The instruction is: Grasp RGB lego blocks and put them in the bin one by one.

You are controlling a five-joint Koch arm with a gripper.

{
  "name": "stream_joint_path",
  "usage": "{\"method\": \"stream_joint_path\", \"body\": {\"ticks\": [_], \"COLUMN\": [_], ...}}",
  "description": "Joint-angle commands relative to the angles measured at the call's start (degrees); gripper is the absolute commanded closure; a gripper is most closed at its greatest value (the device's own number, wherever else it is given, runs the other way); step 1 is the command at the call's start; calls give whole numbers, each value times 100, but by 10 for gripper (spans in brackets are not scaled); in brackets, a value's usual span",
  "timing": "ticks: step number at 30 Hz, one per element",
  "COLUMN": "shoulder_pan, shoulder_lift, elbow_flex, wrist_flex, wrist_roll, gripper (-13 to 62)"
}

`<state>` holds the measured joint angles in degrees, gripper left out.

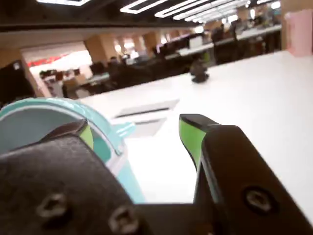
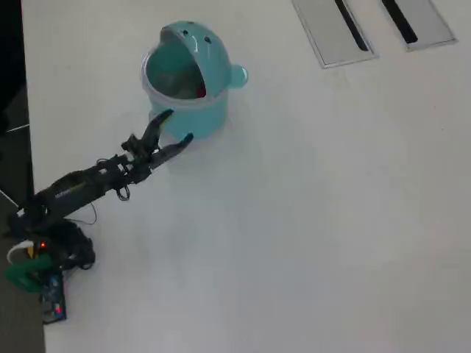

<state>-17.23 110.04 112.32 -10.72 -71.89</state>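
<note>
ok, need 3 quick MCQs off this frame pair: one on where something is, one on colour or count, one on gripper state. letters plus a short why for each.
1. In the overhead view, where is the bin on the table?
A. upper left
B. lower right
C. dead centre

2. What colour are the pads inside the fingers in the wrist view?
A. red
B. bright green
C. white

3. What state is the gripper in?
A. shut on a block
B. open, holding nothing
C. shut and empty

Answers:
1 A: the teal bin stands near the top left, with the grey panels off to the top right.
2 B: both finger pads show bright green against the black finger bodies.
3 B: both views show the jaws spread with only table and bin between them, right beside the bin's wall.
</note>
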Motion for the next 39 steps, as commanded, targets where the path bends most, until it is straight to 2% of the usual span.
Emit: {"method": "stream_joint_path", "body": {"ticks": [1, 10, 39], "shoulder_pan": [167, 668, 1046], "shoulder_lift": [360, 756, 1310], "elbow_flex": [-97, 677, 2646], "wrist_flex": [-475, -1011, -1916], "wrist_roll": [562, 1670, 4729], "gripper": [168, 176, 191]}}
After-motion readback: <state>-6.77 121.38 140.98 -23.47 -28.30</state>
